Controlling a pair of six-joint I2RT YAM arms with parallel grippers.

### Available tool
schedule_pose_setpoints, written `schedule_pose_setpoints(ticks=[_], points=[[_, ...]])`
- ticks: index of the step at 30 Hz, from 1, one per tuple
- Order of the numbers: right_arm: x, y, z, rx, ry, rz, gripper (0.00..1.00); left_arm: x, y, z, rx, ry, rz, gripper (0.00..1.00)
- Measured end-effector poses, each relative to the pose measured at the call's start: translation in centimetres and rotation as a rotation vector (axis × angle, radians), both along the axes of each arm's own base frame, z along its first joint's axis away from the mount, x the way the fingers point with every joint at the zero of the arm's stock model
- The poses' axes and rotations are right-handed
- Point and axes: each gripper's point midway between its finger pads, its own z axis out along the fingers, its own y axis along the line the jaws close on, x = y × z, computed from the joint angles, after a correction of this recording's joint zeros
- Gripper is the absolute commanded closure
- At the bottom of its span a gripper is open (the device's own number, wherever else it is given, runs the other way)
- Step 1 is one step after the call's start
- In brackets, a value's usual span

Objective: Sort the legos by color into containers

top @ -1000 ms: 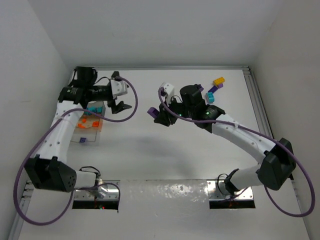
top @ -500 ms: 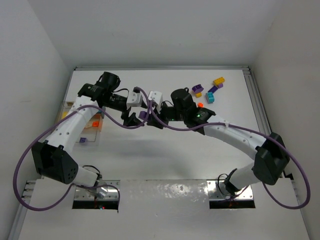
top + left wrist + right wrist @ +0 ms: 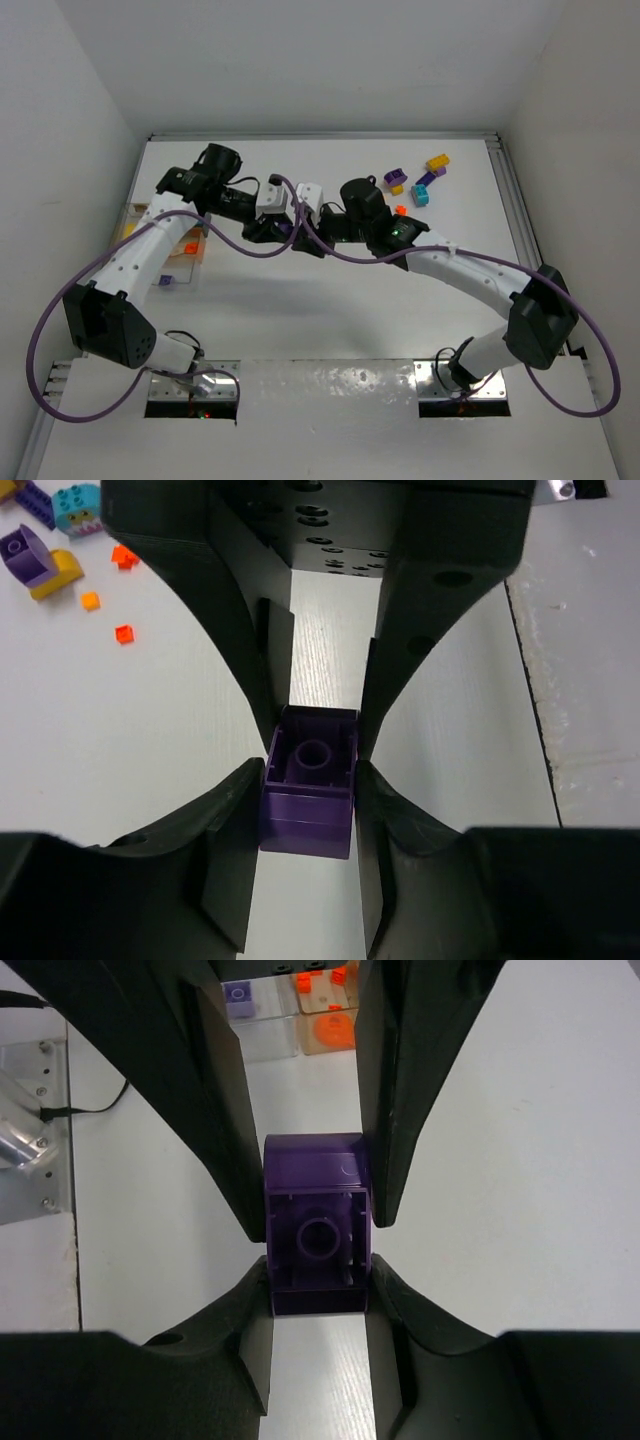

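Purple brick [image 3: 310,780] is pinched in the right gripper [image 3: 318,1272] at mid-table. Left gripper [image 3: 308,802] meets it head-on, fingers on the brick's other half, seemingly clamped too, though contact is hard to confirm. Tray [image 3: 185,265] lies off left, nearer the left arm. Loose legos [image 3: 420,185] lie far right.

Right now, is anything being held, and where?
The left hand and the right hand both pinch one small purple plastic brick by its flat sides, at opposite ends.

White arms [image 3: 130,262], black joints [image 3: 105,330], purple cables [image 3: 29,370]
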Motion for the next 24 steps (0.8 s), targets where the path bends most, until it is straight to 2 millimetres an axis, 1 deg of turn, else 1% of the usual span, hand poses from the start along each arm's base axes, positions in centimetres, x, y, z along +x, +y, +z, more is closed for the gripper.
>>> schedule_pose_setpoints(ticks=[1,2,3,4,5,6,7,9,10,13,16,17,19,20,22,24], points=[[0.0,0.0,0.0,0.001,0.001,-0.004,0.74,0.1,0.0,0.0,0.001,0.01,0.012,1.0],[0.1,0.0,0.0,0.002,0.002,-0.01,0.57,0.3,0.0,0.0,0.006,0.019,0.029,1.0],[0.3,-0.1,0.0,0.001,0.003,-0.02,0.36,0.5,0.0,0.0,0.011,0.029,0.049,1.0],[0.6,-0.1,0.1,0.007,0.007,-0.044,0.25,0.9,0.1,0.0,0.025,0.041,0.084,1.0],[0.9,-0.3,0.2,0.006,0.007,-0.069,0.17,1.4,0.2,-0.1,0.037,0.046,0.119,1.0],[1.3,-0.4,0.2,0.006,0.008,-0.093,0.05,2.1,0.7,-0.3,0.057,0.055,0.176,1.0],[1.7,-0.7,0.1,0.001,0.007,-0.127,0.01,2.9,1.3,-0.4,0.069,0.066,0.235,1.0],[2.8,-1.3,-0.1,-0.015,-0.008,-0.198,0.01,4.4,3.4,-1.0,0.087,0.108,0.374,1.0],[3.1,-1.7,-0.2,-0.024,-0.013,-0.227,0.01,5.3,5.0,-1.2,0.092,0.139,0.457,1.0],[4.2,-3.4,-1.2,-0.065,-0.013,-0.324,0.01,7.9,10.4,-2.0,0.102,0.221,0.729,1.0],[4.9,-4.9,-2.5,-0.101,0.012,-0.4,0.01,9.8,15.6,-2.5,0.126,0.259,0.983,1.0],[5.0,-5.3,-2.8,-0.109,0.021,-0.416,0.01,10.2,16.8,-2.7,0.141,0.264,1.053,1.0],[5.3,-6.0,-3.1,-0.121,0.037,-0.449,0.01,10.6,18.7,-3.1,0.175,0.271,1.172,1.0],[5.4,-6.1,-3.2,-0.123,0.044,-0.457,0.01,10.6,19.2,-3.3,0.187,0.275,1.208,1.0],[5.4,-6.0,-3.3,-0.127,0.063,-0.459,0.01,10.8,20.8,-3.5,0.224,0.277,1.314,1.0],[5.4,-5.4,-3.3,-0.133,0.088,-0.445,0.01,10.8,22.0,-3.5,0.257,0.267,1.382,1.0]])
